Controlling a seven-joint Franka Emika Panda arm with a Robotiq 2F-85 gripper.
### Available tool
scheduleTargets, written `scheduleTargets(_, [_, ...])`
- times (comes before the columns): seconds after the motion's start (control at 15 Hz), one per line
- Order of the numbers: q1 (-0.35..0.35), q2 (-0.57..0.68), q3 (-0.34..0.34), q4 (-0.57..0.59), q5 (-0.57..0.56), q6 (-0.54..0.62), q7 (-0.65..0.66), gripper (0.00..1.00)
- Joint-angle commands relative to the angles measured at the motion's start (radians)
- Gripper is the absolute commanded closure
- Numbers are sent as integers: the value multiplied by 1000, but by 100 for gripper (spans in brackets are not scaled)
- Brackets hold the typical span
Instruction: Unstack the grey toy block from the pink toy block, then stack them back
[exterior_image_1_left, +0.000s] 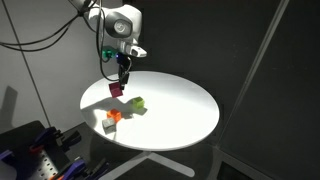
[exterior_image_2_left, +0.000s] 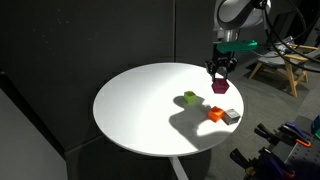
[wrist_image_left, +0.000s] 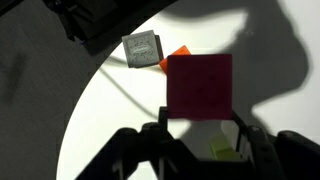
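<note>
**A:** What is closest to the wrist camera?

**B:** The gripper. It pinches the pink toy block, with one finger on each side face.

**A:** And around that block?

**B:** At 5 o'clock from it, a yellow-green block peeks out, partly hidden by the gripper. At 11 o'clock lies an orange block. The grey toy block sits just past the orange one, touching it or nearly so. The grey one rests on the table, not on the pink one.

**A:** The surface?

**B:** A round white table, brightly lit, with hard shadows across it. The walls around it are dark.

**A:** What do the exterior views add?

**B:** Both show the pink block under the gripper near the table's rim, well apart from the orange and grey pair. Its underside is clear of the table. In an exterior view, wooden furniture stands beyond the table. The wrist view shows little of the room.
</note>
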Motion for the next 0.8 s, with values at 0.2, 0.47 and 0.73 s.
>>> scheduleTargets(0.2, [-10,63,-30,65,7,-8,-21,69])
scheduleTargets(0.47, [-13,92,-47,98,7,-7,-15,69])
scheduleTargets(0.73, [-19,100,-60,109,10,-8,-19,69])
